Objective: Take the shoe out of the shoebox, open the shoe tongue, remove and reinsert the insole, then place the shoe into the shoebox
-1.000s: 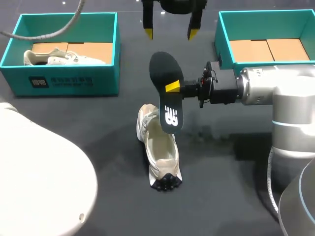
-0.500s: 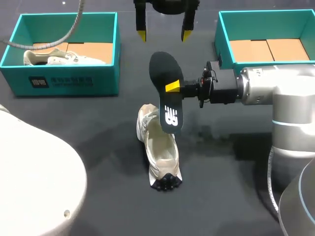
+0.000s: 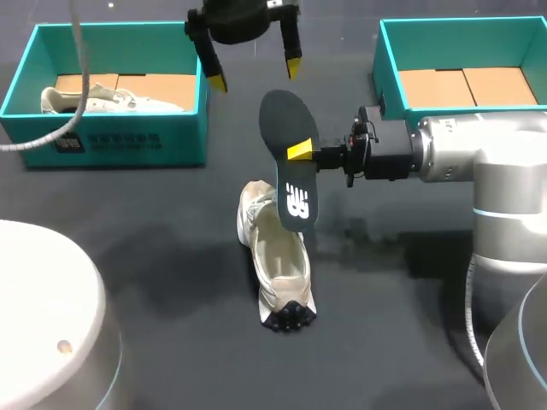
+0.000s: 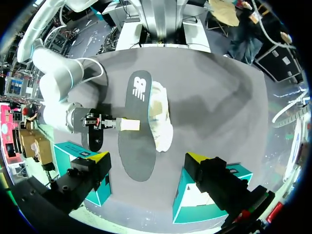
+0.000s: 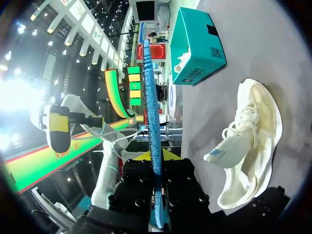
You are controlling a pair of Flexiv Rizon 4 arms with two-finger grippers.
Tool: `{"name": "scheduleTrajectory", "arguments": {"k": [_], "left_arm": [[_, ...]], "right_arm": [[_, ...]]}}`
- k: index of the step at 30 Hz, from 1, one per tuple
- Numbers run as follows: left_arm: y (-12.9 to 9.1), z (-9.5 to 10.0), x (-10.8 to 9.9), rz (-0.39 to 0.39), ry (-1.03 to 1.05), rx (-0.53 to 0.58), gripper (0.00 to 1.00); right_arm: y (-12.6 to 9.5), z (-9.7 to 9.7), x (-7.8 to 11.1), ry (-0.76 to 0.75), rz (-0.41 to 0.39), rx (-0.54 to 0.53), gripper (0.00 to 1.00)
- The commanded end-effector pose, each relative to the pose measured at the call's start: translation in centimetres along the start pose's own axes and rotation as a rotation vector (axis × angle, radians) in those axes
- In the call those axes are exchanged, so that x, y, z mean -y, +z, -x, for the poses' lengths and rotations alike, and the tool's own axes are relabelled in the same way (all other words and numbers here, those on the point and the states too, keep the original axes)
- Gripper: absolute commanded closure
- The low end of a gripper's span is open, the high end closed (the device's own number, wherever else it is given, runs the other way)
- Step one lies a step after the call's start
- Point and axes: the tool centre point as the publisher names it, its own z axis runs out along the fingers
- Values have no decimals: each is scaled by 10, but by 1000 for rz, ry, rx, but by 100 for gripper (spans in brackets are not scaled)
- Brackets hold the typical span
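A black insole [image 3: 288, 158] hangs above the table, tilted, with my right gripper [image 3: 301, 152] shut on its edge. In the right wrist view the insole [image 5: 152, 117] shows edge-on and blue between the fingers of that gripper [image 5: 155, 163]. Below it a cream shoe [image 3: 275, 252] lies on the dark table with its opening upward and its tongue [image 5: 225, 150] folded out. My left gripper [image 3: 255, 75] hovers open behind the insole, holding nothing. From the left wrist, the insole [image 4: 136, 131] and the shoe [image 4: 161, 114] lie ahead of my open left gripper [image 4: 147, 158].
A teal shoebox [image 3: 111, 137] at the back left holds a second cream shoe [image 3: 111, 101]. Another teal shoebox [image 3: 385, 64] at the back right contains only cardboard. My left arm's white casing [image 3: 43, 325] fills the front left corner.
My left gripper has swung leftward along the back of the table and turned a little. The right arm, the insole and the shoe have kept still.
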Motion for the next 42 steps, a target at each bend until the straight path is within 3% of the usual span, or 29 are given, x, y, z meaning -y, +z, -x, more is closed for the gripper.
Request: {"name": "scheduleTrajectory", "arguments": {"k": [1, 13, 14, 26, 27, 41, 42], "left_arm": [[4, -14, -1, -40, 24, 448, 0], [4, -14, -1, -40, 24, 448, 0], [7, -15, 2, -67, 38, 453, 0], [18, -48, 5, -97, 9, 752, 0], [18, -49, 7, -65, 24, 784, 0], [18, -49, 7, -65, 24, 784, 0], [24, -52, 5, -94, -1, 787, 0]], "right_arm": [[1, 0, 1, 0, 1, 1, 100], [1, 0, 1, 0, 1, 1, 100], [1, 0, 1, 0, 1, 1, 100], [1, 0, 1, 0, 1, 1, 100], [1, 0, 1, 0, 1, 1, 100], [1, 0, 1, 0, 1, 1, 100], [1, 0, 1, 0, 1, 1, 100]]}}
